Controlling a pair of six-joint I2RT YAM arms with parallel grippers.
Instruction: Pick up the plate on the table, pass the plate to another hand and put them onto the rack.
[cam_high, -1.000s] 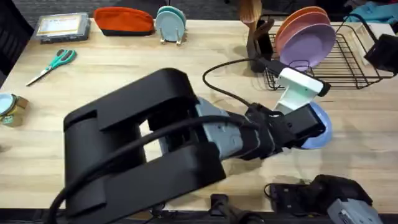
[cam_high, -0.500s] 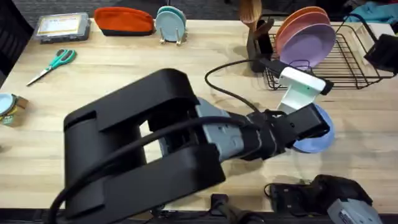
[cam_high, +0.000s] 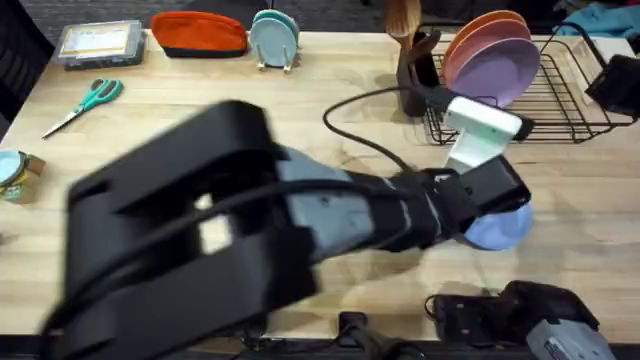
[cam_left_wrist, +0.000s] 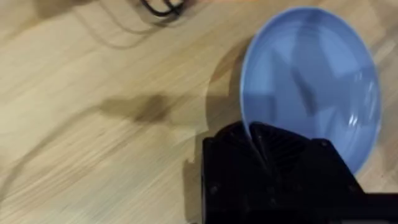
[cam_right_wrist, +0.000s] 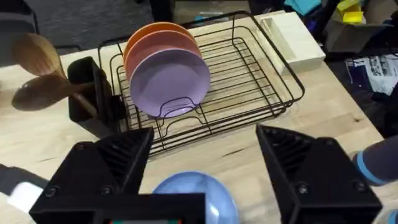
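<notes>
The plate (cam_left_wrist: 311, 87), a round periwinkle-blue disc with a shallow raised rim and a smooth, slightly glossy face, sits with its edge caught in the left gripper (cam_left_wrist: 264, 146), whose black fingers are closed on the rim nearest the wrist. In the overhead view the plate (cam_high: 497, 228) pokes out just past the end of that arm, above the light wooden table (cam_high: 200, 130), whose plank seams and grain run plainly beneath it. Compared with the frames a moment earlier, the left arm has swung and its near bulk has shifted leftward, while the plate has stayed at the gripper's tip and looks a touch lower and closer to the arm; I judge the pick-up done and the carry toward the handover under way. The right gripper (cam_right_wrist: 205, 168) waits with its two fingers spread wide, the plate (cam_right_wrist: 193, 190) lying just in front of them and between their lines. Beyond it stands the rack (cam_right_wrist: 249, 93), thin black wire in a rectangular frame with upright slots, already holding a lilac plate (cam_right_wrist: 171, 81) and an orange plate (cam_right_wrist: 155, 34) on edge. Beside the rack a black utensil holder (cam_right_wrist: 84, 93) carries wooden spoons (cam_right_wrist: 43, 74)
</notes>
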